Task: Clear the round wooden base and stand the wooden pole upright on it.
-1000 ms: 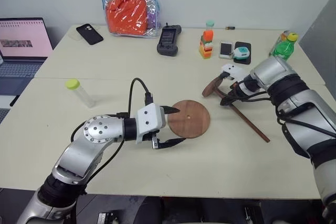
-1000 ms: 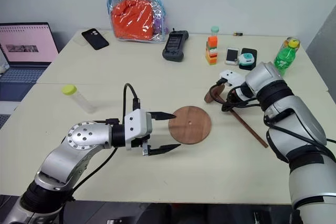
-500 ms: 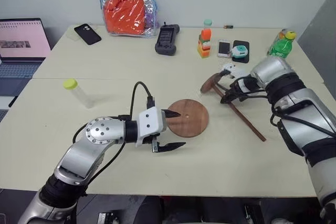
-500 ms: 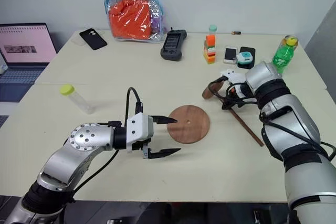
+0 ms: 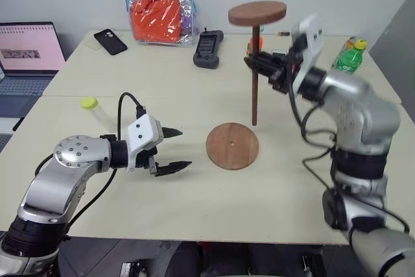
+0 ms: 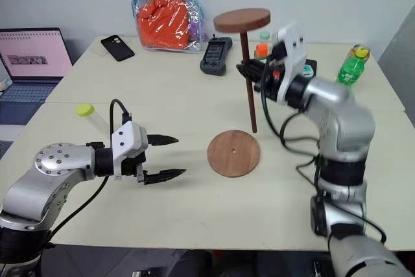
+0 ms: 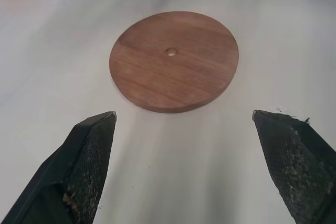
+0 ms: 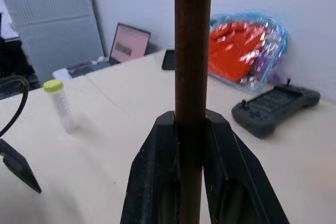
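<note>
**Pole upright in right gripper, disc end up**

The right gripper (image 5: 259, 64) is clenched on the pole (image 5: 255, 89), its two black fingers (image 8: 157, 182) pressed on either side of the shaft. The pole stands about vertical in the air, its fixed disc at the top and its bare lower end hanging above the table (image 5: 194, 89), near the far edge of the base (image 5: 232, 146). The tip does not touch the table.

The base lies flat on the table with nothing on it, its small centre hole showing in the left wrist view.

The left gripper (image 5: 170, 150) hovers beside the base on the robot's left, apart from it, jaws spread wide and holding nothing.

Elsewhere on the table: a clear tube (image 5: 97, 113) with a yellow-green cap, a bag (image 5: 159, 14) of orange stuff, a phone (image 5: 110, 41), a black handheld controller (image 5: 208, 48), a green bottle (image 5: 347, 58) and a laptop (image 5: 29, 53). No writing or brand can be read on any of them.
</note>
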